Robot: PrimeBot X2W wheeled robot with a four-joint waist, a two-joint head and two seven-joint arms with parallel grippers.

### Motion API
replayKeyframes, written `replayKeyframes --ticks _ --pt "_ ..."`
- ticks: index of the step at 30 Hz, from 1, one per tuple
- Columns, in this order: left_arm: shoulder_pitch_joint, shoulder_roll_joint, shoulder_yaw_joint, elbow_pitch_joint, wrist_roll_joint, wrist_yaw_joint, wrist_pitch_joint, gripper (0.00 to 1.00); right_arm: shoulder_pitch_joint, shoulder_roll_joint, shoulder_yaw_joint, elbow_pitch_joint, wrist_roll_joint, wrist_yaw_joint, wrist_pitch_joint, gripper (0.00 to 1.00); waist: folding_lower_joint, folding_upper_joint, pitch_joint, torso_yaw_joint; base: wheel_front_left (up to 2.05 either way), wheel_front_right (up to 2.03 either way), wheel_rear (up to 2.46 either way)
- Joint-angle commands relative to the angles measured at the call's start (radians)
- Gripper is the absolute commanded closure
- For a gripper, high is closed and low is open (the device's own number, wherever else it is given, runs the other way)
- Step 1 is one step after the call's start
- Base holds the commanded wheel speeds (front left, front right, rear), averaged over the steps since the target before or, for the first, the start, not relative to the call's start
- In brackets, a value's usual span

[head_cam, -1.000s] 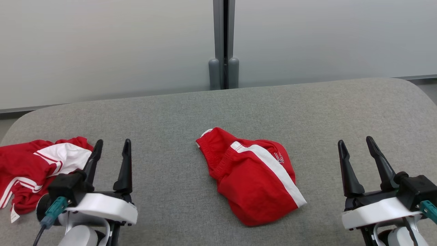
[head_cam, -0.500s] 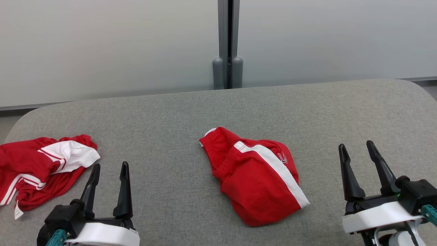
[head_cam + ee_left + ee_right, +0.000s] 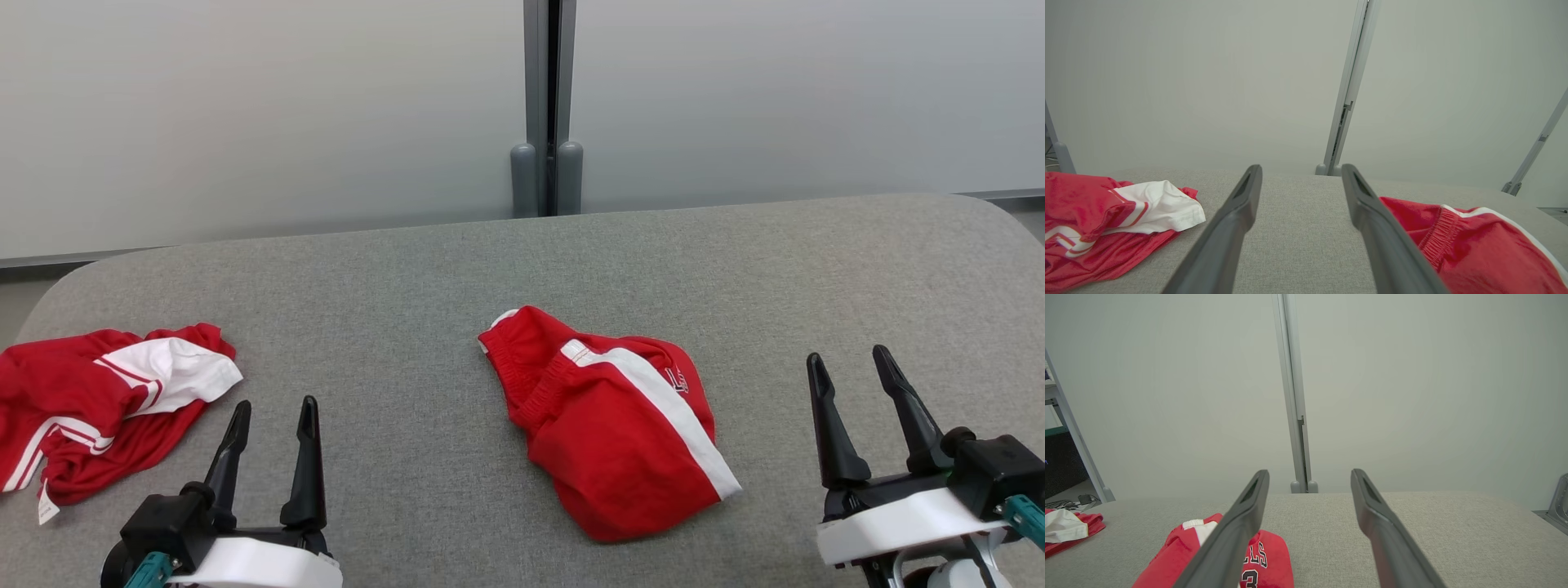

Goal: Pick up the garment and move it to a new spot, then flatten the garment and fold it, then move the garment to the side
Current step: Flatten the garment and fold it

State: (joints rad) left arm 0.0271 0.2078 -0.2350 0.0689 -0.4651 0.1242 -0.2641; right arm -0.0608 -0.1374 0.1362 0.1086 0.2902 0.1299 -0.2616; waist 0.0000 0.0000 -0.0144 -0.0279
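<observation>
The left end effector (image 3: 275, 403) has pulled back from the shirt (image 3: 98, 408) (far left on the bench (image 3: 408, 286)). It and the right end effector (image 3: 847, 353) are wide open and hold nothing. The shorts (image 3: 612, 433) lie in the middle, maybe next to pick up.

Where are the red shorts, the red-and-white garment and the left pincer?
red shorts (image 3: 620, 445), head view, red cloth left of the white stripe
red-and-white garment (image 3: 65, 392), head view, its red middle
left pincer (image 3: 275, 404), head view, midway between its open fingertips
</observation>
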Motion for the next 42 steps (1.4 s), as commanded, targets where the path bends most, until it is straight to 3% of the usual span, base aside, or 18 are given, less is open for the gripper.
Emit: replayKeyframes --ticks 1,15,24,30,36,42 --pt "-0.003 0.002 0.003 0.004 0.007 -0.004 0.0 0.0 0.004 -0.008 -0.001 0.002 -0.002 0.002 -0.005 0.0 0.0 0.0 0.0 0.0 0.0 0.0 0.0" --pt "-0.035 0.007 -0.013 0.005 0.001 -0.01 0.017 0.0 -0.014 -0.015 0.008 0.019 0.001 0.002 -0.005 0.0 0.0 0.0 0.007 -0.017 0.0 0.0 0.0" --pt "-0.112 0.001 -0.053 0.03 -0.02 -0.039 0.102 0.0 -0.039 -0.003 0.005 0.026 0.01 0.002 -0.005 0.0 0.0 0.0 0.021 -0.056 0.0 0.0 0.0" --pt "-0.222 0.034 -0.097 0.079 -0.047 -0.103 0.257 0.0 -0.06 0.005 0.007 0.026 0.017 0.002 -0.005 0.0 0.0 0.0 0.029 -0.103 0.0 0.0 0.0" --pt "-0.352 0.058 -0.121 0.145 -0.176 -0.209 0.471 0.0 -0.074 0.009 0.009 0.03 0.017 0.002 -0.005 0.0 0.0 0.0 0.033 -0.148 0.0 0.0 0.0" --pt "-0.469 0.092 -0.166 0.22 -0.361 -0.25 0.742 0.0 -0.095 0.014 0.008 0.024 0.017 0.002 -0.005 0.0 0.0 0.0 0.056 -0.197 0.0 0.0 0.0"
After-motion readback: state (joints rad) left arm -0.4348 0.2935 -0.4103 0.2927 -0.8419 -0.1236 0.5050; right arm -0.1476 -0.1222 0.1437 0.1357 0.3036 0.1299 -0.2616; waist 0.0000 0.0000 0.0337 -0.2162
